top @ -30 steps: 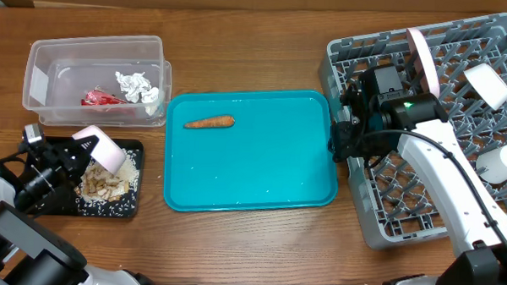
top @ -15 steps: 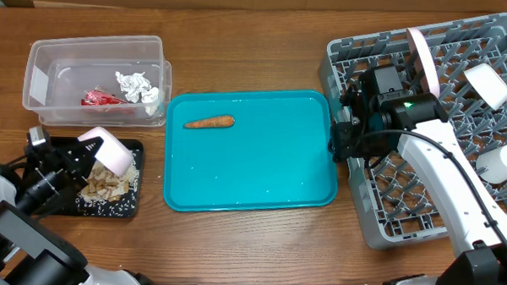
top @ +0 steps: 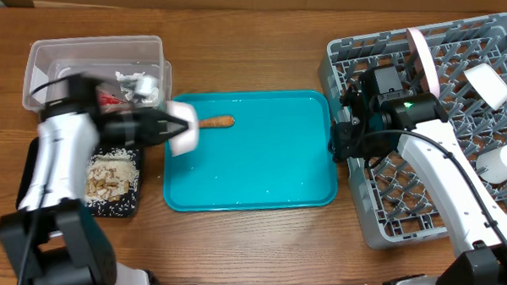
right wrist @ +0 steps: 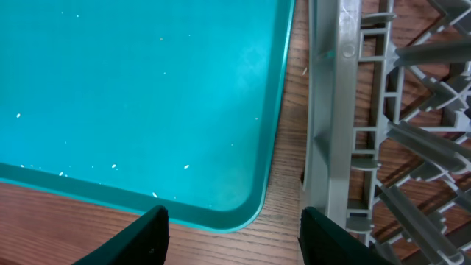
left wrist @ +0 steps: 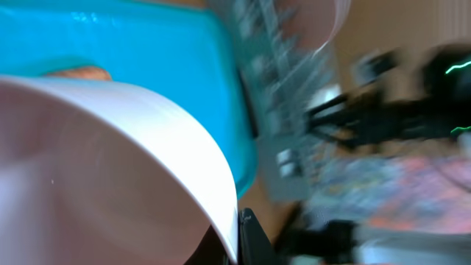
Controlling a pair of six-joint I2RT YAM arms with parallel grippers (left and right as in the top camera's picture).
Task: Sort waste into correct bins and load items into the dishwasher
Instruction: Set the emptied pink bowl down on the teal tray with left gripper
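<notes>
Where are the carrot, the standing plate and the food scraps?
carrot piece (top: 219,122), overhead view, middle of its visible length.
white plate (top: 424,60), overhead view, its upright face.
food scraps (top: 110,176), overhead view, centre of the pile.

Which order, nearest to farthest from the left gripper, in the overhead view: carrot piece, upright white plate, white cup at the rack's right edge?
Measured from the left gripper, shut on the held white cup:
1. carrot piece: just to its right, on the teal tray.
2. upright white plate: back left part of the dish rack.
3. right-edge cup: far side of the rack, farthest.
</notes>
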